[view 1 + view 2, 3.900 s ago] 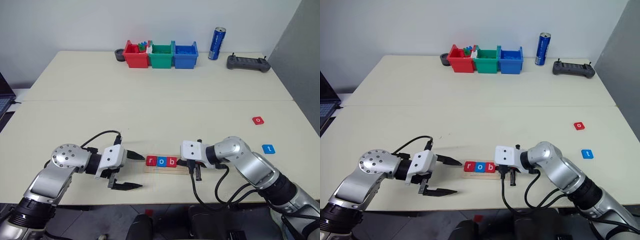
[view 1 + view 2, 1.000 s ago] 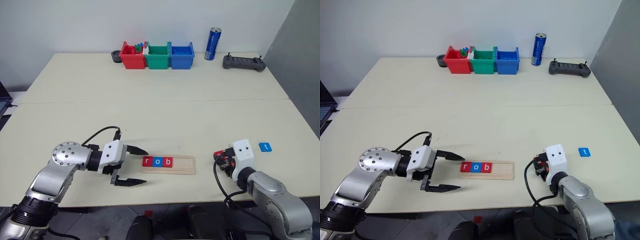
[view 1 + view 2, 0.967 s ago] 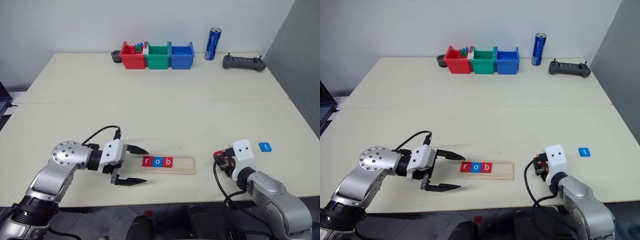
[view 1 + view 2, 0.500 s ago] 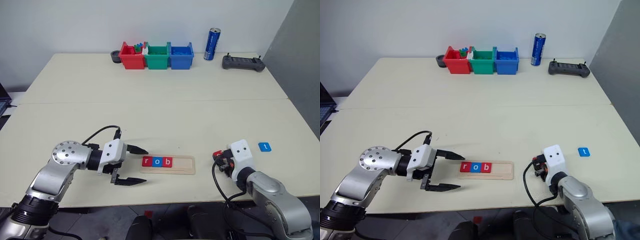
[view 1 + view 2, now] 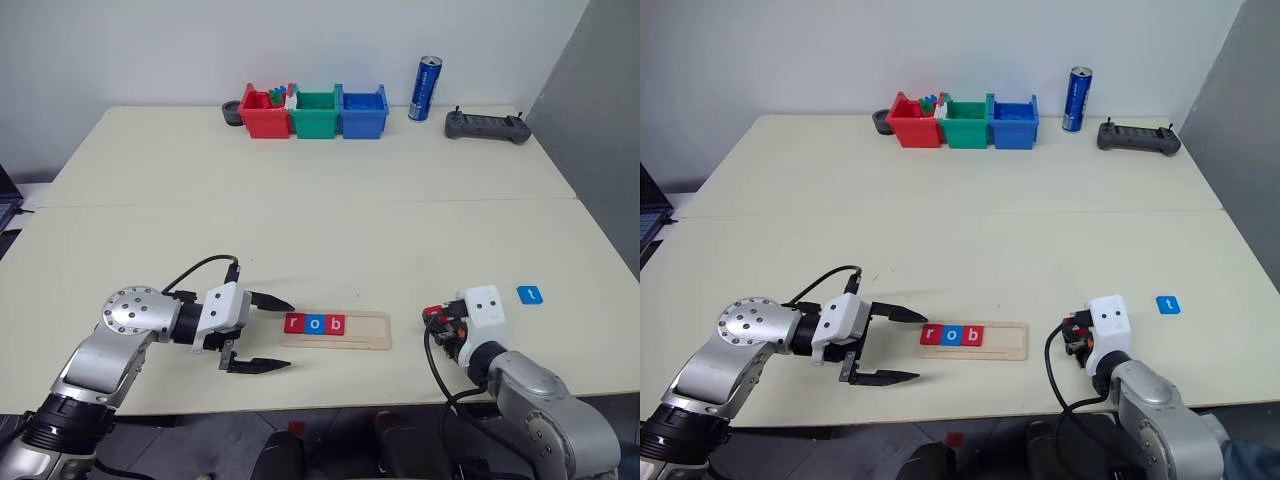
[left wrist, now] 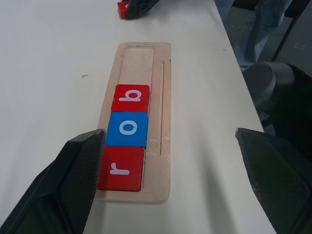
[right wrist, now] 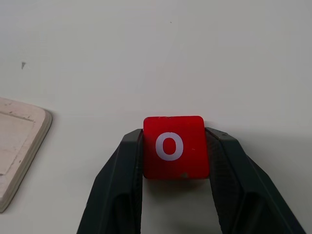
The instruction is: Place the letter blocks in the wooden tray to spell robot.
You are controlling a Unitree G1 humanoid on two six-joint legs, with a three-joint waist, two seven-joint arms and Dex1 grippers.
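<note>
The wooden tray [image 5: 362,330] lies near the table's front edge with a red r block [image 6: 120,167], a blue o block [image 6: 127,128] and a red b block [image 6: 131,98] in its left part. My left gripper [image 5: 268,334] stands open just left of the tray. To the right of the tray, my right gripper [image 7: 174,153] is shut on a red o block [image 7: 174,146], held just above the table. A blue t block [image 5: 531,294] lies flat on the table further right.
Red [image 5: 266,113], green [image 5: 315,112] and blue [image 5: 364,112] bins stand in a row at the table's far edge, with a blue can [image 5: 425,88] and a black controller [image 5: 486,125] to their right. A person's leg [image 6: 253,24] stands beyond the table edge.
My right gripper, now holding the red o block, has moved right, away from the tray. The left gripper has stayed put.
</note>
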